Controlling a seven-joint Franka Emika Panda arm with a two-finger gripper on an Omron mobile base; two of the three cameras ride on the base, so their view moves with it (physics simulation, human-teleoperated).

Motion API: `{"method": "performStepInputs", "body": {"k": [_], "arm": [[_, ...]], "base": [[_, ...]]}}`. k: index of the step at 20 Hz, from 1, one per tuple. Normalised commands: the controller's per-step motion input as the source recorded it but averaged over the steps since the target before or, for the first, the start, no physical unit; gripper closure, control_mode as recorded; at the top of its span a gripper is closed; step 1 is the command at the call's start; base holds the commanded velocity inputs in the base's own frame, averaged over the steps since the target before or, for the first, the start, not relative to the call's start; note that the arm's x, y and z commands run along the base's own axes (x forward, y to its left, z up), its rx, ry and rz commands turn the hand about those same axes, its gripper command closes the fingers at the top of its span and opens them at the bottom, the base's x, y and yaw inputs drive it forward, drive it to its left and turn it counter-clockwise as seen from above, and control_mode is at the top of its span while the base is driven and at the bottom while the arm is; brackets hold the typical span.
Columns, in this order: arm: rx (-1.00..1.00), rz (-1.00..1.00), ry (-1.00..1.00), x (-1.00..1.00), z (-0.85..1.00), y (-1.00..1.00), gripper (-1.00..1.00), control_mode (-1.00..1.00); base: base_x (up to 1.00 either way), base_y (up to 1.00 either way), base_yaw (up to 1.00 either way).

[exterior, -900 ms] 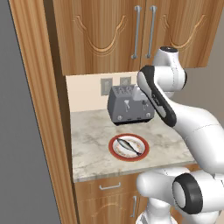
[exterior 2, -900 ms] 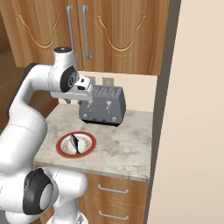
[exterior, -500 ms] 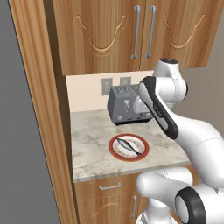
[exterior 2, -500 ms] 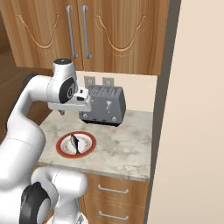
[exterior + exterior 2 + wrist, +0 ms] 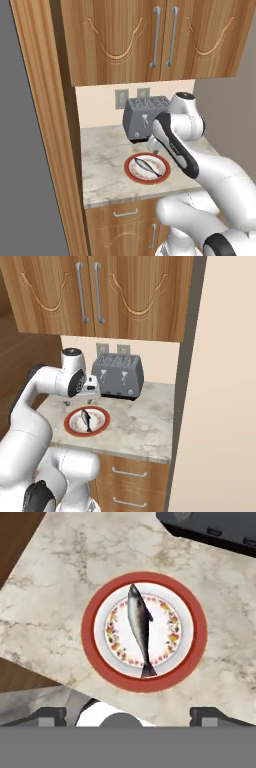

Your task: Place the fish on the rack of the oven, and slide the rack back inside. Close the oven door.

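The fish (image 5: 139, 622) lies lengthwise on a red-rimmed white plate (image 5: 90, 629) on the marble counter. It is a slender silver-grey fish (image 5: 148, 166) with a dark back, also seen from the right base (image 5: 87, 419). My gripper (image 5: 127, 716) hangs open above the plate's near edge, its two fingertips (image 5: 47, 716) wide apart and holding nothing. From the right base the gripper (image 5: 77, 402) sits just above and behind the plate (image 5: 70, 428). The arm covers most of the hand in the left base view. The oven, its rack and its door are out of view.
A dark grey toaster (image 5: 145, 117) stands at the back of the counter (image 5: 102, 165), close behind the plate (image 5: 131, 171). Wood wall cabinets (image 5: 100, 291) hang overhead. A tall wood panel (image 5: 45, 150) bounds the left, a beige wall (image 5: 220, 406) the right. Drawers (image 5: 130, 473) sit below.
The arm has folded down and the hand has dropped from beside the toaster to just over the plate. The fish and the plate have not moved.
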Motion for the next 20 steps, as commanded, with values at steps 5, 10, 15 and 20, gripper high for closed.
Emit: {"method": "performStepInputs", "body": {"k": [5,10,15,20], "arm": [[0.00,0.16,0.01,0.55,-0.54,0.20,-1.00,-1.00],[0.00,0.05,0.00,0.65,-0.51,0.15,-1.00,-1.00],[-0.01,0.00,0.00,0.52,-0.51,0.15,-1.00,-1.00],[-0.03,0.00,0.00,0.31,-0.41,0.03,-1.00,-1.00]], "base": [[0.00,0.00,0.00],[0.00,0.00,0.00],[0.00,0.00,0.00],[0.00,0.00,0.00]]}}
